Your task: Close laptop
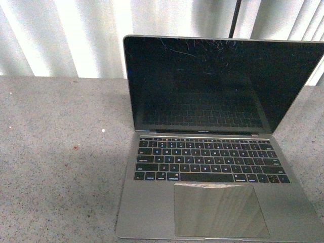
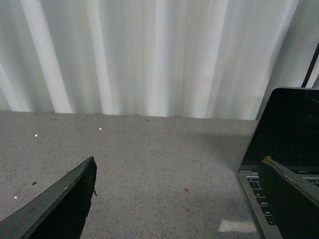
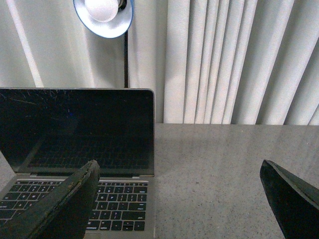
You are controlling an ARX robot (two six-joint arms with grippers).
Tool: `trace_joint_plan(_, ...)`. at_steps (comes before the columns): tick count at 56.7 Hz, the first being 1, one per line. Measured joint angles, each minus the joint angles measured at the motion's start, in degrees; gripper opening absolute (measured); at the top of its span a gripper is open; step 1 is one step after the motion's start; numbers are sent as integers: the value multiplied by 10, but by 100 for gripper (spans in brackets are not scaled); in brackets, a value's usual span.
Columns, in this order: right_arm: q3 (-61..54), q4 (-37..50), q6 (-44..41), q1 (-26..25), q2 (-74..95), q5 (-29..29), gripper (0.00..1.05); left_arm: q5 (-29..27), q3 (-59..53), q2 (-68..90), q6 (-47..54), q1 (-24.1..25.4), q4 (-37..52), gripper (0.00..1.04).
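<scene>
Trackpad point(image 1: 220, 210) nearest, laptop point(image 1: 212, 162) open on grey desk point(image 1: 61, 152).
Shows dark screen point(image 1: 212, 86) (scratched); left tool point(image 2: 178, 164), right tool point(image 3: 179, 164) both spread wide, gripping nothing.

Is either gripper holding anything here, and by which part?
Nothing is held. The left gripper and the right gripper are both open with nothing between their fingers. The laptop stands untouched, lid up.

A silver-grey laptop point(image 1: 212, 152) with black keys point(image 1: 210, 163) and a glossy black screen point(image 1: 212, 86), streaked with pale scratches, on a speckled grey table point(image 1: 55, 152) bearing a small red fleck point(image 1: 76, 148). Behind, a white curtain point(image 1: 76, 35) hangs in bright and dim vertical bands; a lamp point(image 3: 103, 17) shows blue around a white bulb point(image 3: 102, 7).
</scene>
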Motion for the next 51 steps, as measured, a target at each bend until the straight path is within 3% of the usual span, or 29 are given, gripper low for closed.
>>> trace_joint_plan(51,0,0,0,0,0,0,97,0,0,0,0,0,0,98)
